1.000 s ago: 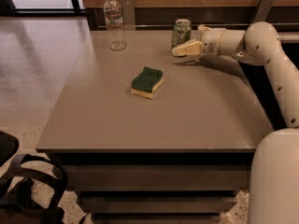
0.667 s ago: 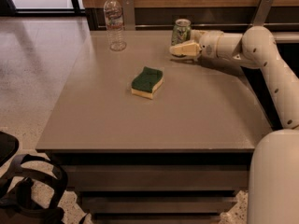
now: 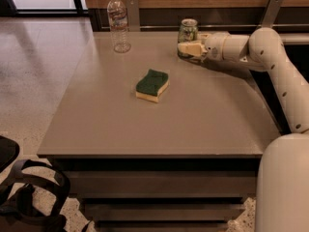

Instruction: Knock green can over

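Arm: reaches in from the right side. It rises from the white robot body at lower right, bends at an elbow near the table's far right corner, then runs roughly level to the left, low over the table.

Gripper: a pale tip at the end of the forearm, pointing left, just above the tabletop at the far edge. It sits right in front of the lower part of the green can and covers the can's lower middle in this view. Actual contact cannot be confirmed. Whether the claw is wide or narrow cannot be told from this angle. The green can is between its fingers.

Green can: upright at the back of the table, right of centre, silver top rim visible, close to the wall rail behind it.

Surroundings: the clear water bottle stands upright at the far left of the table, well apart from the can. The green-topped yellow sponge lies flat near mid-table, nearer the camera than the can and apart from the gripper. Neither is between the gripper and the can. A dark chair shows on the floor at lower left.
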Motion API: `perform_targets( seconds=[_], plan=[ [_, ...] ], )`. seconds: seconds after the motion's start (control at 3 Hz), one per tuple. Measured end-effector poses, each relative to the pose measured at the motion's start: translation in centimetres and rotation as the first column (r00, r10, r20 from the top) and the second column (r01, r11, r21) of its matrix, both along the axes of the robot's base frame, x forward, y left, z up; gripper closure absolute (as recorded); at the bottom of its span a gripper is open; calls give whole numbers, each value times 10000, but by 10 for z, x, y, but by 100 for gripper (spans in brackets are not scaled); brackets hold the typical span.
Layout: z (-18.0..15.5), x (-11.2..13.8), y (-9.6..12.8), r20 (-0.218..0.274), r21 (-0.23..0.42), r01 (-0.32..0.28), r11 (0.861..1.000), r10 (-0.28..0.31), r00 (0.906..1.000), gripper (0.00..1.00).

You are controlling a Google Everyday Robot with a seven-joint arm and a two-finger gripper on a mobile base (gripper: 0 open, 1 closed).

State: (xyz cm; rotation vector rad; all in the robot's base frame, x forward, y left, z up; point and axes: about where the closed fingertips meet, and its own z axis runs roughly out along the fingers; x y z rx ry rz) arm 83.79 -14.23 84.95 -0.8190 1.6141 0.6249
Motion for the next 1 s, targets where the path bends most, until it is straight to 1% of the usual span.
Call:
perform_targets(
  seconds=[0.33,0.67,1.0],
  plan=[
    [-1,1,4,-18,8,-51,10000,51,10000,97],
    [-2,0,5,-37,-9,-40,10000,40,10000,100],
    [-2,-6,-4,-73,-280,210,9994,-212,9997,100]
  ],
)
